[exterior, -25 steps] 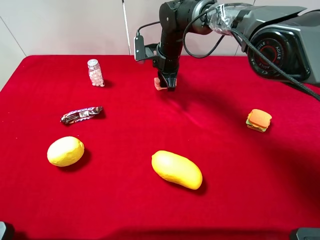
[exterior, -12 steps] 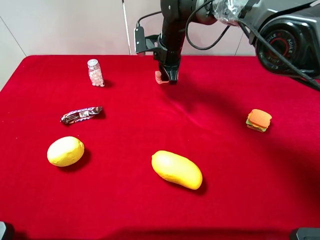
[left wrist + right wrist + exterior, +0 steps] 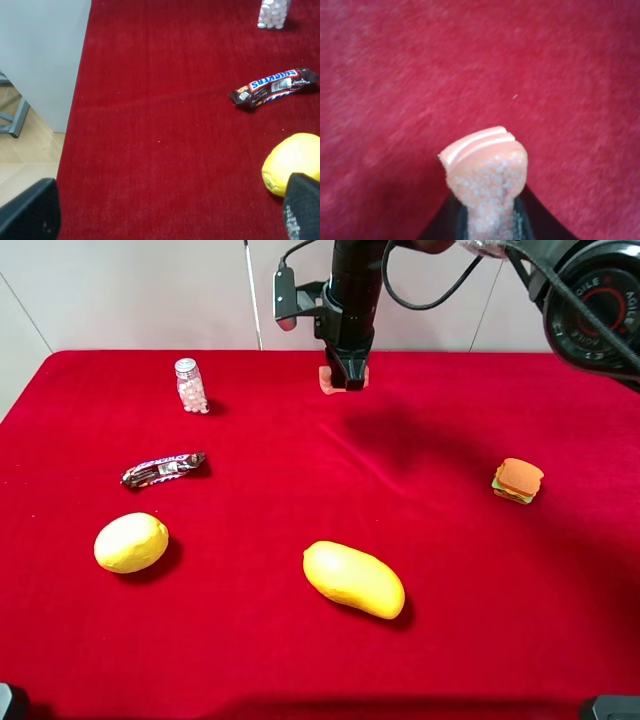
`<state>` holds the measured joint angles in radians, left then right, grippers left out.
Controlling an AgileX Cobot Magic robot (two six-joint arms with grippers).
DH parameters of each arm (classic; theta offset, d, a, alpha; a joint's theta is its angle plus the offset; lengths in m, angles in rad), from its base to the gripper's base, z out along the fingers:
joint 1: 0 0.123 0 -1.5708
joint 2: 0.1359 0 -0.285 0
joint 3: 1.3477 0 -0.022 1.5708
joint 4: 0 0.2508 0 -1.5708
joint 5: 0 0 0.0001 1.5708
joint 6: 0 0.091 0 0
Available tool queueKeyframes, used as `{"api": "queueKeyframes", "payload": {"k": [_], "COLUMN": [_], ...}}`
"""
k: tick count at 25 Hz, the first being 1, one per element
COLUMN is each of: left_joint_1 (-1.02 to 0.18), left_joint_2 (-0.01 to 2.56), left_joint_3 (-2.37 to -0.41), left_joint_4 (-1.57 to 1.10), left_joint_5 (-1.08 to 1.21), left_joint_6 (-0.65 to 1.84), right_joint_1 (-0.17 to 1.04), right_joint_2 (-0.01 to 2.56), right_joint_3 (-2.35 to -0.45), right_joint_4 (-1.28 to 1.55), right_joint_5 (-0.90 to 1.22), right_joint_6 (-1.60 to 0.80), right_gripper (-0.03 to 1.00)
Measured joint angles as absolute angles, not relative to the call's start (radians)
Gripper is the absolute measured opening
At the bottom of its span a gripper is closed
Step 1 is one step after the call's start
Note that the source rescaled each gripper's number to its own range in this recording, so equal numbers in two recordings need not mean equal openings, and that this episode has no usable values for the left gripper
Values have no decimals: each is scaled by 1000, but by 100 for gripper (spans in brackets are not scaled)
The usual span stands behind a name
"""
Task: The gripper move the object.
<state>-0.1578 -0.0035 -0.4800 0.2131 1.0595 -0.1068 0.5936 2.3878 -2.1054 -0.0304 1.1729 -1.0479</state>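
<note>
The left jaws stand wide apart and empty over the red worktop (image 3: 470, 640), near a bar (image 3: 274, 86) whose wrapper reads "SNICKERS". Farther right, the right jaws are clamped on the pink wafer block (image 3: 326, 378), held above the worktop's far edge.

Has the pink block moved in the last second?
Yes: in the right gripper, the block went away from the mango, toward the far edge of the table.

The small pale pink, white-striped block (image 3: 326, 379) hangs in the air, pinched by the black right claw (image 3: 347, 382).
</note>
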Motion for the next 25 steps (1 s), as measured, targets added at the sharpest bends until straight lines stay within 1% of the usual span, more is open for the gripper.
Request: {"api": "queueKeyframes", "payload": {"k": [4, 11, 14, 19, 25], "left_joint_1": [-158, -158, -158, -158, -158], "left_joint_2": [-4, -4, -4, -4, -4], "left_joint_3": [-480, -480, -480, -480, -480], "left_joint_4": [213, 213, 213, 213, 213], "left_joint_5": [1059, 1059, 1059, 1059, 1059], "left_joint_6": [-107, -107, -107, -107, -107], "right_joint_1": [615, 641, 647, 648, 648], "right_joint_2": [2350, 2279, 2228, 2116, 1962], "right_joint_3": [-2105, -2082, -2006, -1825, -1615], "right_joint_4": [-56, -75, -77, -100, -104], "right_joint_5": [1211, 1215, 1215, 1215, 1145], "right_joint_6": [-1041, -967, -964, -963, -954], "right_gripper": [0, 0, 0, 0, 0]}}
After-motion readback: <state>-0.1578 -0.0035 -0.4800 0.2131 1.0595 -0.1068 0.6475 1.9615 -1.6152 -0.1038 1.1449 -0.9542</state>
